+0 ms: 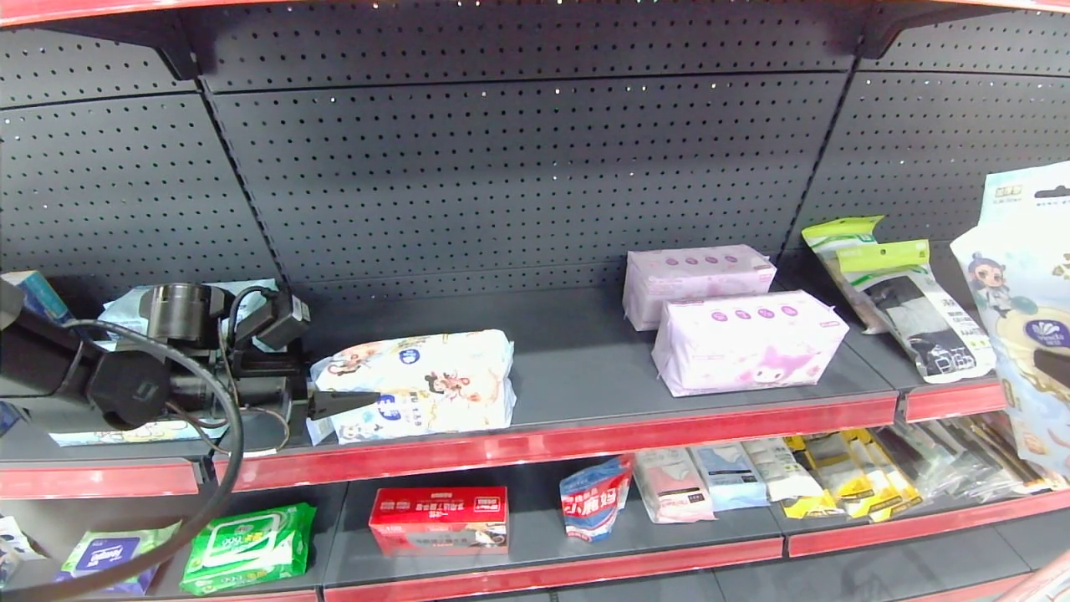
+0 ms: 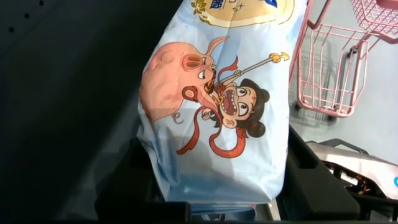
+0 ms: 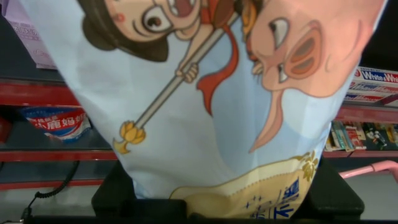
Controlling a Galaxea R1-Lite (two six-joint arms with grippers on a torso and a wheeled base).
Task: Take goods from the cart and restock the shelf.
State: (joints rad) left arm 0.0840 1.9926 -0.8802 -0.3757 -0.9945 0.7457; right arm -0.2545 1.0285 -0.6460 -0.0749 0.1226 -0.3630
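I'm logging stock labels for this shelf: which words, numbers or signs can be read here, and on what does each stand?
Nothing can be quoted with confidence.
left cartoon pack: blue badge print, blurred.
right cartoon pack: top and badge print, too small.
pink tissue packs: tiny print, unreadable.
red box: white characters, too small.
blue bag: large characters, creased and blurred.
shelf edge strips: no tags or numbers.

Cartoon pack (image 2: 211, 124) between jaws

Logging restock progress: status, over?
Left gripper clamps cartoon pack lying on upper shelf. Right gripper holds second pack aloft. Pink packs sit between them.
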